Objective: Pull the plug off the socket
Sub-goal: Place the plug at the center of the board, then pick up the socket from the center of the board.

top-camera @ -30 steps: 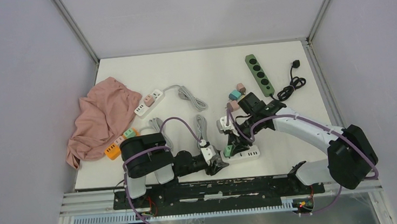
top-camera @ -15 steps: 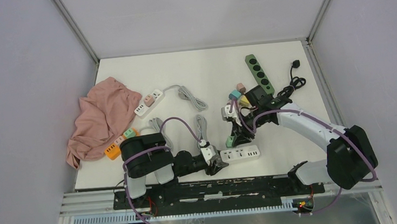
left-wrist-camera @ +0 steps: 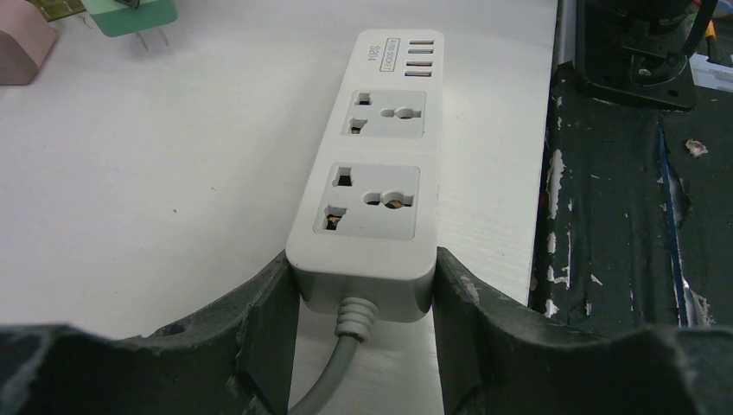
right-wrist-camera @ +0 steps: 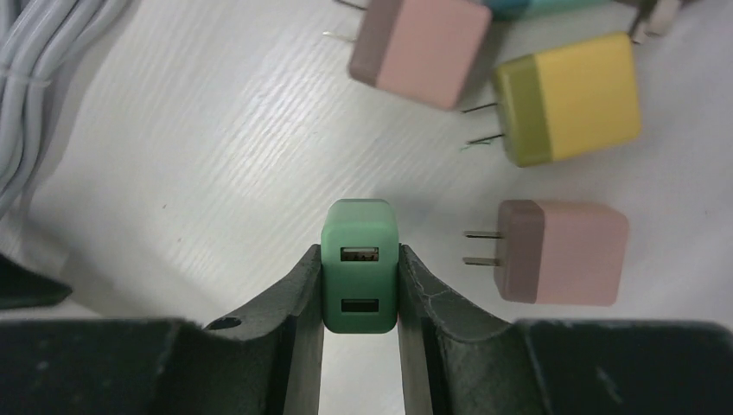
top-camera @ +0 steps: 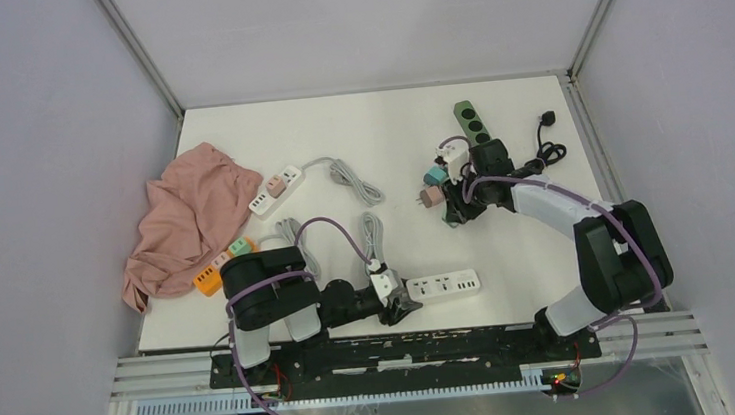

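Observation:
The white socket strip (top-camera: 444,285) lies near the table's front edge, and both its sockets (left-wrist-camera: 372,199) are empty. My left gripper (left-wrist-camera: 363,294) is shut on the strip's cable end, one finger on each side. The plug is a small green USB adapter (right-wrist-camera: 360,264), free of the strip. My right gripper (right-wrist-camera: 360,290) is shut on it. In the top view my right gripper (top-camera: 454,210) is at the back right, beside a cluster of loose plugs (top-camera: 431,188).
Two pink plugs (right-wrist-camera: 562,251) and a yellow plug (right-wrist-camera: 570,95) lie close around the held adapter. A dark green socket strip (top-camera: 477,126) and black cable (top-camera: 540,157) lie behind. At the left are a pink cloth (top-camera: 189,218), another white strip (top-camera: 277,190) and an orange strip (top-camera: 211,274).
My right gripper has pulled the green plug out of the white strip and carried it back and to the right, over to the loose plugs. The left gripper and the strip stayed put.

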`<state>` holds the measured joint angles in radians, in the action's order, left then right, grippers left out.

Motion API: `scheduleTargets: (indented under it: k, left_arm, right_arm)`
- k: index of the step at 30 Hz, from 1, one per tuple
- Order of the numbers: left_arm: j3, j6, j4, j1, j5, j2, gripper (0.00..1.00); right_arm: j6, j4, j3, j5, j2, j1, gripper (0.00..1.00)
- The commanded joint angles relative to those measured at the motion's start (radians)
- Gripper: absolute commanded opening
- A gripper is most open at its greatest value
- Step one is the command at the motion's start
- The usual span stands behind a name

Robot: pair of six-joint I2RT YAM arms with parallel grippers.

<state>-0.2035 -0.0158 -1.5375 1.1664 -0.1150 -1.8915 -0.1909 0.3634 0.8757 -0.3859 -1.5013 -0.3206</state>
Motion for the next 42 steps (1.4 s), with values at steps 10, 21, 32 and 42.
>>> scheduleTargets:
  k: [10, 21, 32, 42]
  left_arm:
    - [0.015, -0.013, -0.148, -0.009, 0.002, 0.043, 0.03]
    - [0.018, 0.005, -0.149, -0.008, -0.008, 0.060, 0.03]
    - [-0.009, -0.010, -0.101, -0.008, -0.036, 0.088, 0.03]
    - [-0.027, -0.014, -0.046, -0.008, -0.039, 0.119, 0.03]
  right_arm:
    - [0.198, -0.132, 0.026, 0.112, 0.023, 0.066, 0.99]
    - [-0.461, 0.130, -0.065, -0.568, 0.334, 0.072, 1.00]
    - [-1.413, 0.921, 0.034, -0.754, 0.156, 0.035, 1.00]
    - [-1.052, 0.564, -0.053, -0.531, 0.209, -0.133, 1.00]
